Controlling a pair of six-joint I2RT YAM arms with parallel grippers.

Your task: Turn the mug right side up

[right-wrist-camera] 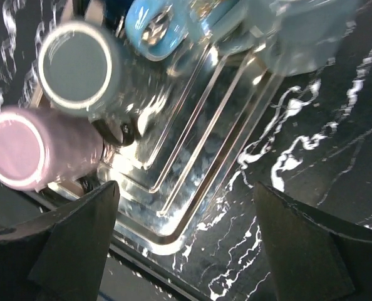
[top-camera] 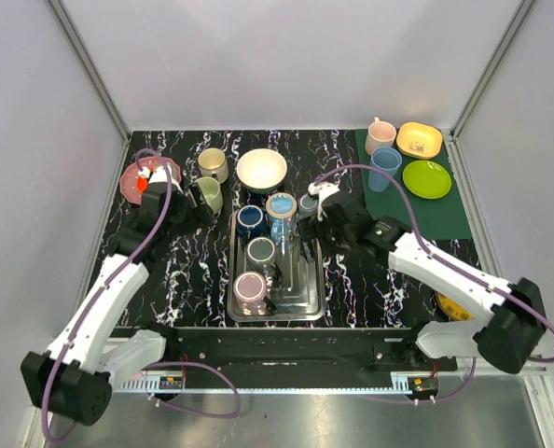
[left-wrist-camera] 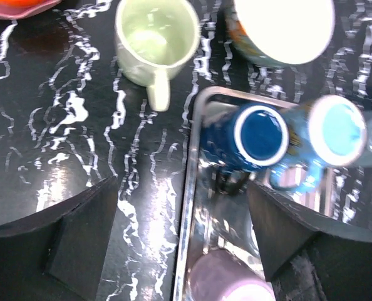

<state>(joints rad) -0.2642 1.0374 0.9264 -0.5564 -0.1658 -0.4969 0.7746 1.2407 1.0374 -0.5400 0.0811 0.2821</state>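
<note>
A steel tray (top-camera: 305, 289) in the middle holds several mugs that look bottom up: dark blue (top-camera: 251, 220), light blue (top-camera: 282, 205), grey (top-camera: 260, 251) and pink (top-camera: 250, 287). A light green mug (top-camera: 208, 194) stands left of the tray with its mouth showing (left-wrist-camera: 156, 39). My left gripper (top-camera: 193, 207) is open and empty above the tray's left rim (left-wrist-camera: 187, 207), with the dark blue mug (left-wrist-camera: 252, 135) just ahead. My right gripper (top-camera: 316, 222) is open and empty over the tray's right edge (right-wrist-camera: 192, 207), with the grey (right-wrist-camera: 76, 63) and pink (right-wrist-camera: 29, 153) mugs beyond it.
A white bowl (top-camera: 261, 170) and a cream mug (top-camera: 212, 163) stand behind the tray. A pink plate (top-camera: 132, 182) is at the far left. A green mat (top-camera: 445, 210) at the back right holds a pink mug, a blue cup, a yellow bowl and a green plate.
</note>
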